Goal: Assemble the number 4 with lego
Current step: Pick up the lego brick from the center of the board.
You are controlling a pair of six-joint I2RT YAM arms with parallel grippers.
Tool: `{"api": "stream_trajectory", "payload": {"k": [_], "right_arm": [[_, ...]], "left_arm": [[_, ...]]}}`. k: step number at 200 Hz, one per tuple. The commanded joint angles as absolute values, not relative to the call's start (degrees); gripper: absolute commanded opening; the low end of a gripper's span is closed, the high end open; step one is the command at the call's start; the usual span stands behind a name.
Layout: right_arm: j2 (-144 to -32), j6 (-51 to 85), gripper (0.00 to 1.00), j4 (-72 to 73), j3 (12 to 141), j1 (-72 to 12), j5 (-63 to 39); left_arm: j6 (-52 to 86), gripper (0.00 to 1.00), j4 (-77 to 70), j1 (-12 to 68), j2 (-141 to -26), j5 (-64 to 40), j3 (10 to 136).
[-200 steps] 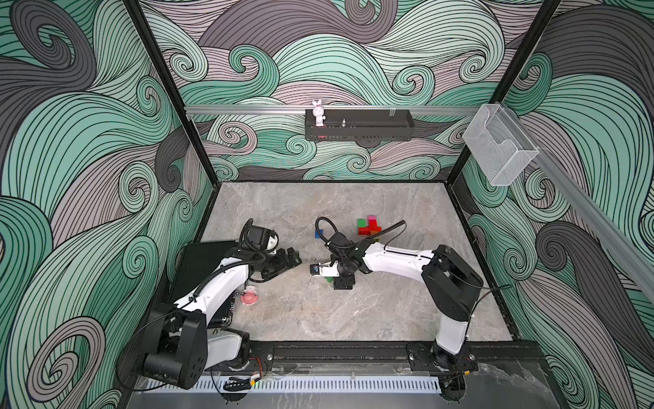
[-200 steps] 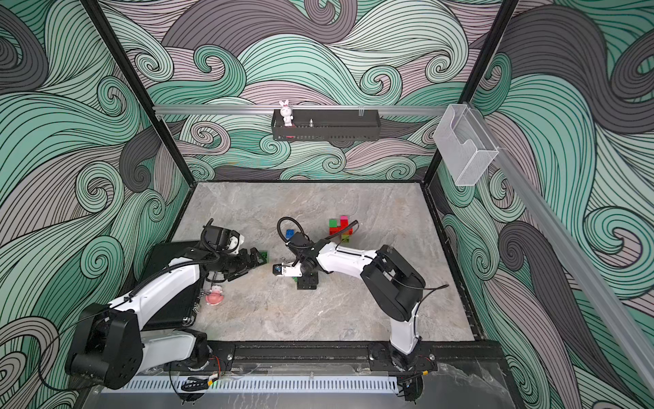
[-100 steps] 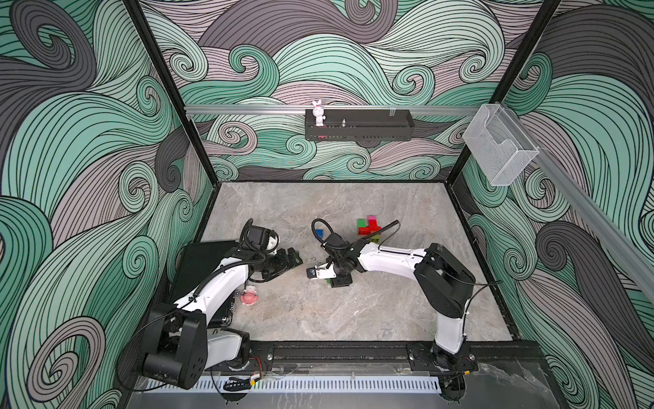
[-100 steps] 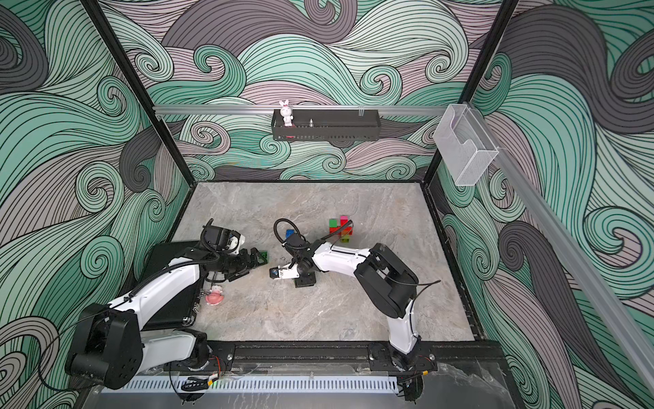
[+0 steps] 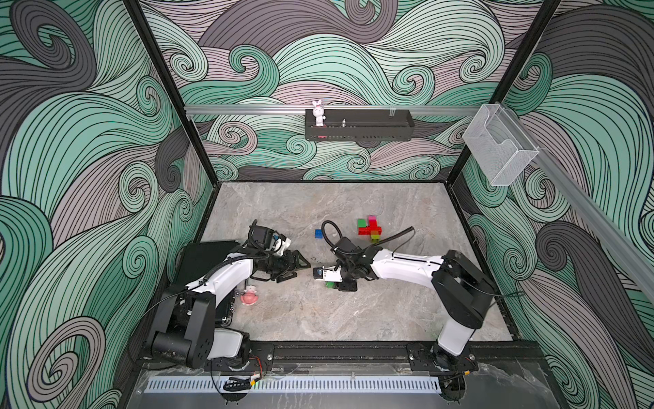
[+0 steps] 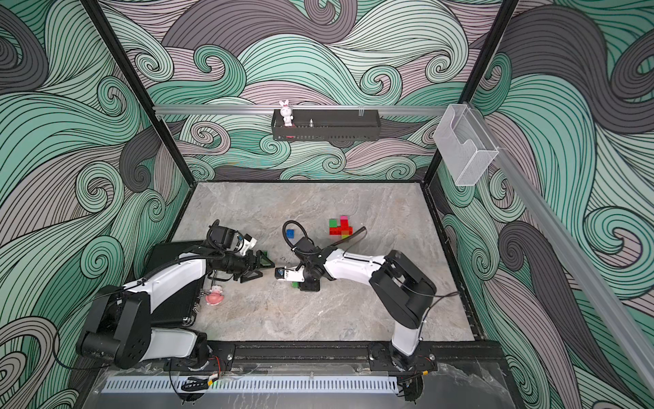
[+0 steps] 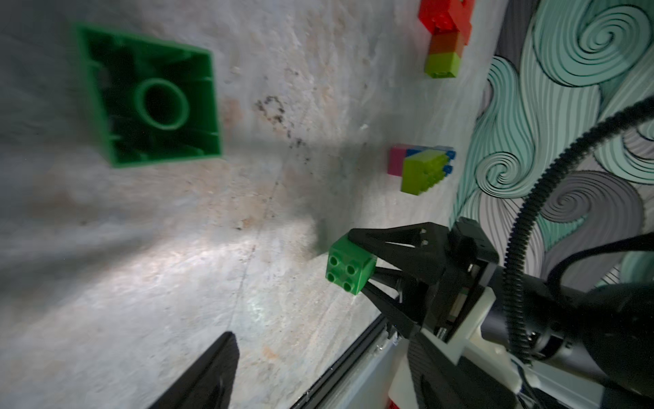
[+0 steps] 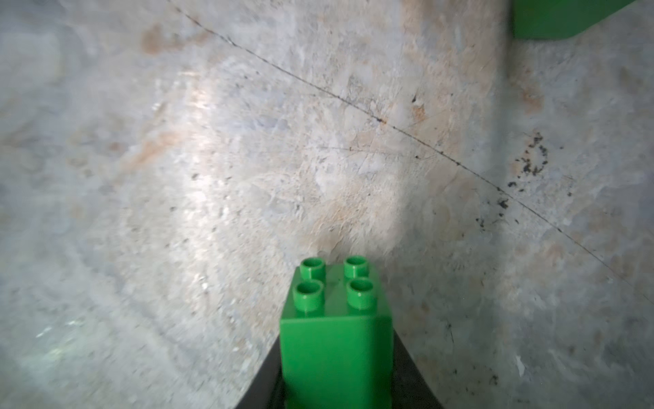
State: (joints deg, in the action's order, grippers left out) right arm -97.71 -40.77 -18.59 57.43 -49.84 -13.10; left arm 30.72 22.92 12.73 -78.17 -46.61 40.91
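My right gripper (image 5: 328,282) is shut on a small green lego brick (image 8: 336,333), its studs pointing away from the wrist; the left wrist view shows the same brick (image 7: 350,267) pinched between both black fingers, low over the table. My left gripper (image 5: 295,272) faces it from the left with its jaws spread and nothing clamped between them. A second green brick (image 7: 150,95), hollow side showing, sits by its far finger (image 6: 263,256); I cannot tell whether they touch. A red, green, pink and lime lego cluster (image 5: 369,228) lies further back, and a blue brick (image 5: 319,233) sits left of it.
A pink-and-white figurine (image 5: 249,295) lies beside the left arm, next to a black case (image 5: 205,255). On the back wall hangs a black shelf (image 5: 357,129) with a rabbit toy. A clear bin (image 5: 499,148) is fixed to the right wall. The right arm's cable (image 5: 398,235) loops near the cluster.
The right gripper's jaws have come together on the green brick after a small shift over it. The left arm has moved a little to the right and its gripper has turned.
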Motion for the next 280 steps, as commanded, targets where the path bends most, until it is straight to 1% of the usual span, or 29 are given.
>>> {"api": "stream_trajectory", "payload": {"k": [1, 21, 57, 95, 125, 139, 161, 172, 196, 216, 223, 231, 241, 247, 257, 269, 280], "right_arm": [[-90.66, -30.66, 0.30, -7.73, 53.13, -48.78, -19.05], [-86.22, -26.47, 0.30, -1.98, 48.74, -48.65, -18.18], [-83.16, -22.99, 0.31, 0.97, 45.69, -48.78, -17.36], [-81.35, -21.31, 0.32, 4.19, 44.12, -48.87, -17.81], [-80.17, -20.48, 0.32, 5.99, 43.10, -48.94, -17.45], [-79.72, -20.23, 0.32, 6.63, 42.89, -48.94, -17.70], [-79.80, -19.96, 0.32, 7.51, 42.73, -49.04, -17.80], [-79.96, -19.73, 0.32, 8.16, 42.63, -49.04, -17.68], [-80.74, -19.34, 0.32, 8.51, 43.12, -49.30, -18.42], [-81.50, -18.92, 0.32, 8.84, 43.63, -49.57, -18.80], [-81.78, -18.75, 0.32, 8.81, 43.84, -49.64, -18.98], [-81.91, -18.48, 0.32, 8.88, 43.94, -49.65, -19.29], [-81.72, -18.12, 0.33, 8.80, 43.95, -49.64, -19.60], [-81.44, -18.02, 0.36, 8.64, 43.74, -49.61, -19.69], [-80.45, -17.48, 0.43, 8.60, 43.04, -49.43, -19.47], [-78.28, -15.92, 0.59, 7.79, 41.88, -48.29, -19.58], [-75.10, -13.22, 0.70, 6.87, 40.27, -46.43, -19.77]], "left_arm": [[28.27, 0.76, 22.61, 14.18, -78.78, -58.28, 43.51], [26.24, 0.74, 25.33, 16.30, -78.66, -59.39, 45.87], [25.00, 0.73, 25.82, 20.69, -79.81, -60.91, 48.89], [22.73, 0.66, 30.28, 24.87, -84.41, -53.62, 53.44], [22.62, 0.63, 30.87, 26.23, -86.64, -51.52, 55.26], [22.97, 0.60, 30.14, 26.67, -87.49, -53.21, 55.39], [24.60, 0.53, 26.42, 27.11, -88.46, -58.17, 55.03], [24.55, 0.49, 26.32, 27.24, -88.82, -58.36, 55.10], [24.35, 0.42, 26.54, 27.37, -89.58, -58.45, 55.45], [24.31, 0.32, 26.80, 27.68, -90.27, -58.54, 55.89], [24.26, 0.27, 26.87, 27.82, -90.47, -58.38, 56.13], [24.26, 0.19, 26.81, 27.86, -90.64, -58.25, 56.31], [24.09, 0.06, 26.99, 27.95, -90.72, -57.76, 56.67], [23.75, 0.00, 27.41, 27.95, -90.58, -56.95, 56.99], [22.65, 0.00, 28.89, 27.95, -89.86, -54.38, 57.80], [20.68, 0.00, 31.43, 27.95, -88.43, -48.39, 58.92], [19.11, 0.00, 32.90, 27.95, -86.96, -40.81, 59.62]]}}
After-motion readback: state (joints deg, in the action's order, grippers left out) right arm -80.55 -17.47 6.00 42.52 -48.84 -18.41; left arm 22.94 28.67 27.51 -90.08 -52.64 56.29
